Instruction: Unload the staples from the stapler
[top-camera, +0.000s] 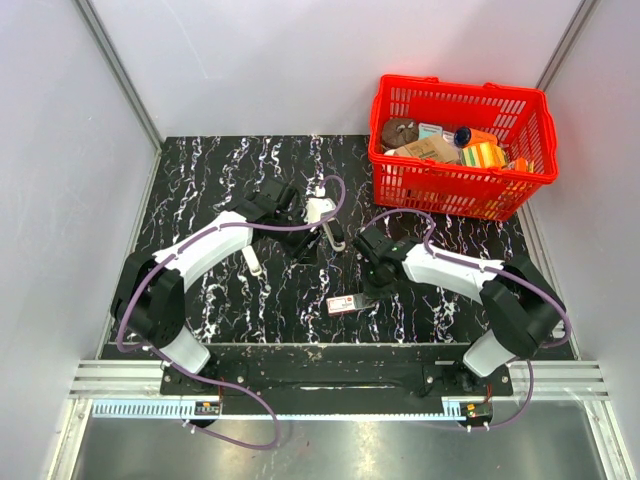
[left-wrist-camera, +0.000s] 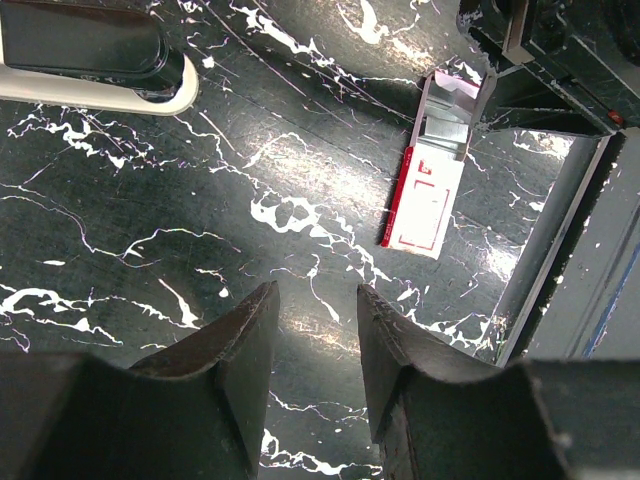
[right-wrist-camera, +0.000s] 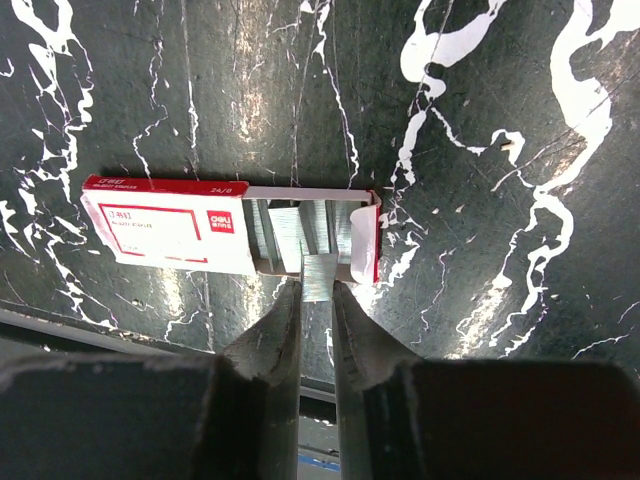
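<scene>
The stapler (top-camera: 331, 232), black with a pale base, lies at mid-table beside my left gripper (top-camera: 305, 238). In the left wrist view a slim dark-and-pale object (left-wrist-camera: 95, 60) at the top left looks like part of it. My left gripper (left-wrist-camera: 315, 290) is open and empty above bare table. My right gripper (right-wrist-camera: 317, 290) is shut on a short silver strip of staples (right-wrist-camera: 321, 275). It holds the strip at the open end of a small red-and-white staple box (right-wrist-camera: 170, 232), which has more staples in its tray. The box also shows in the top view (top-camera: 343, 304) and the left wrist view (left-wrist-camera: 425, 205).
A red basket (top-camera: 520, 110) with several items stands at the back right. A slim white bar (top-camera: 252, 262) lies left of centre. The table's metal front rail (left-wrist-camera: 545, 260) runs close in front of the box. White walls enclose the table.
</scene>
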